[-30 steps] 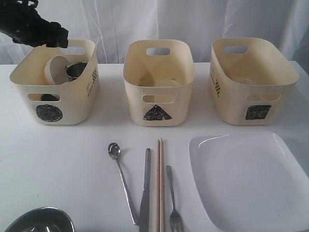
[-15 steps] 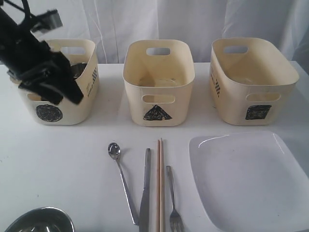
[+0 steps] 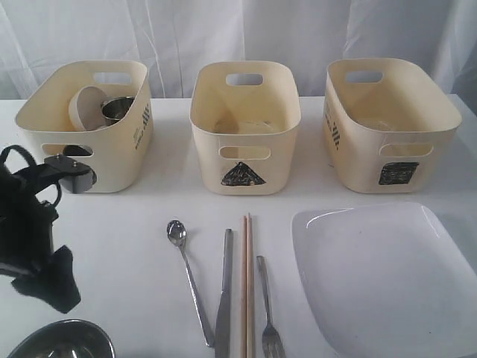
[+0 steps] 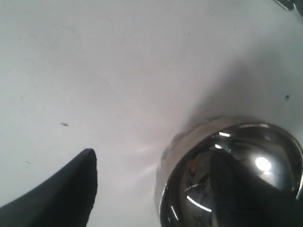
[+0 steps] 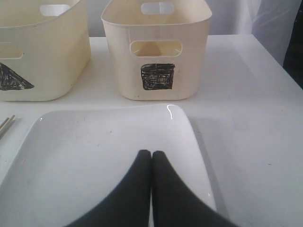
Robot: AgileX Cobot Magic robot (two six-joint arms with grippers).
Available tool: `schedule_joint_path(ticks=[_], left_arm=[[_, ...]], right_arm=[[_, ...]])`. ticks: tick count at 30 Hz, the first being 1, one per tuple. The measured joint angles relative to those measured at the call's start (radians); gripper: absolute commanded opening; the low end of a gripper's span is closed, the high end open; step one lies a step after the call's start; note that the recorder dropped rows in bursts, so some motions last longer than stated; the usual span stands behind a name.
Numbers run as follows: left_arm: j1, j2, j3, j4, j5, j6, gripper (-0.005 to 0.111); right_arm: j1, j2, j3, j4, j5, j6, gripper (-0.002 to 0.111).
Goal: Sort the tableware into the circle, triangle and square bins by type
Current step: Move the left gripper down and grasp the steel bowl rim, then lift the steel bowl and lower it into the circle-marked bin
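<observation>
Steel bowl (image 4: 279, 151) sits just under left gripper (image 4: 151, 158); jaws spread wide, one finger (image 4: 61, 194) outside bowl rim, other over bowl's hollow.

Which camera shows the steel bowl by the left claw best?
The left wrist view: the bowl sits close up, its rim and shiny inside clear, though partly cropped. The exterior view catches only part of the bowl at the bottom edge. The right wrist view misses it.
</observation>
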Motion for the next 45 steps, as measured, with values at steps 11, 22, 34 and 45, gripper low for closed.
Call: schedule_joint_path(ticks=[11,22,34,45], left_arm=[[0.0,-0.054,0.167,-0.086,-0.025,0.352,0.07],[0.0,-0.038,0.278,-0.201,-0.204,0.523,0.07],[0.0,-0.03,0.283,-0.214,-0.353,0.541,0.03],[0.0,-0.002,0.283,-0.238,-0.326,0.551,0.0]], right_arm=[[0.0,0.0,0.0,0.0,0.0,-0.002,0.0],[0.0,0.0,0.0,0.0,0.0,-0.002,0.0],[0.0,0.0,0.0,0.0,0.0,-0.002,0.0],[0.0,0.0,0.0,0.0,0.0,-0.002,0.0]])
